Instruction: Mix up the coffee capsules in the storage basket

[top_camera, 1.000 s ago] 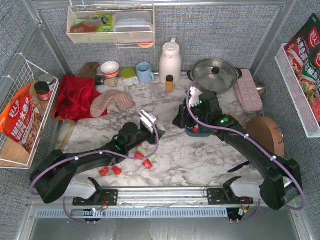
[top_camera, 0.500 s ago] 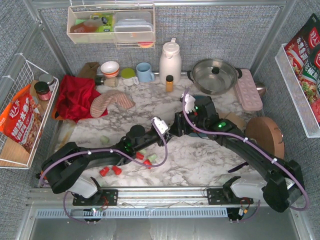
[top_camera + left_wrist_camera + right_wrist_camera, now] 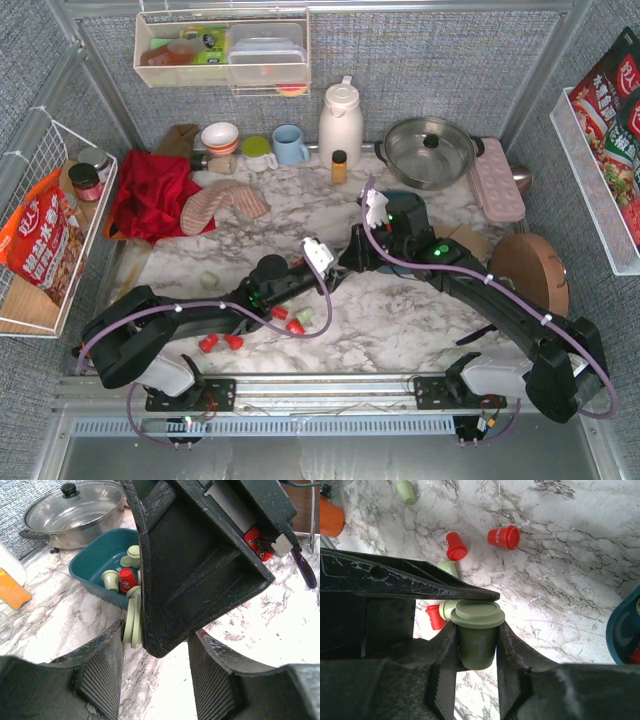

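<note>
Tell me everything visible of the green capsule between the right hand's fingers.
The green capsule is a pale mint, matte, plastic-looking tapered pod with a wider flat flanged rim. In the right wrist view it stands rim-up, gripped on both sides by the right hand; a black bar rests against its rim.

tabletop [image 3: 420, 320] was white-grey marble pattern | walls [image 3: 420, 60] were grey woven panels | clear shelf [image 3: 220, 75] hung at back | wire basket [image 3: 62, 131] hung left
</note>
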Robot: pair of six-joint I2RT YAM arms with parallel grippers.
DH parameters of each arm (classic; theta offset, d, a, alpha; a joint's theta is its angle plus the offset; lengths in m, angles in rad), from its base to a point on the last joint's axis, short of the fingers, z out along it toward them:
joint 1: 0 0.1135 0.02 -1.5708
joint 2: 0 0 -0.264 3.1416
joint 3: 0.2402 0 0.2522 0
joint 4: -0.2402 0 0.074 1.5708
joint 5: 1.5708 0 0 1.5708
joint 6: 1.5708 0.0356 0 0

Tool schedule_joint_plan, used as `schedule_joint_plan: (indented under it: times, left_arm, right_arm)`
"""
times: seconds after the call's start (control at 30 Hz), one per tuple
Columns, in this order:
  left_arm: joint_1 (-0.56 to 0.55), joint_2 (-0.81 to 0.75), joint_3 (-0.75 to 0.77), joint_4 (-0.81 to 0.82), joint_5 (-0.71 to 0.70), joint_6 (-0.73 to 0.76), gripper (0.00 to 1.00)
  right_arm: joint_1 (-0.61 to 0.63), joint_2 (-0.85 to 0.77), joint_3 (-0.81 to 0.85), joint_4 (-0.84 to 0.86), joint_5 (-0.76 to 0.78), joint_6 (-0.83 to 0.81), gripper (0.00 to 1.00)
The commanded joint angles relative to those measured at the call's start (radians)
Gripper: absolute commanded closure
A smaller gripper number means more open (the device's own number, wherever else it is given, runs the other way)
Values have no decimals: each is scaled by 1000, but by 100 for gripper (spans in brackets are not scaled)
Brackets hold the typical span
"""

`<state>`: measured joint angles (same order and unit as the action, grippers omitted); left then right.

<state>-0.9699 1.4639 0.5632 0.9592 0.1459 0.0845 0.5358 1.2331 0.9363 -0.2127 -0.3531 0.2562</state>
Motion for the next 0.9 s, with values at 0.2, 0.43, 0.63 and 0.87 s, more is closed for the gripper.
schedule_joint_plan:
  times: [0.2, 0.43, 0.63, 0.87]
  left_arm:
    - [-1, -57, -14, -13, -267, -113, 1]
    - [-1, -172, 25, -505, -642, -396, 1]
    - [7, -197, 17, -802, -749, -594, 1]
    - [12, -174, 48, -1049, -663, -778, 1]
  right_arm:
    - [-16, -13, -18, 7, 441, -1, 78]
    - [-131, 78, -53, 65, 767, -13, 78]
    - [-195, 202, -60, 102, 728, -5, 64]
    - [-207, 269, -30, 66, 660, -1, 41]
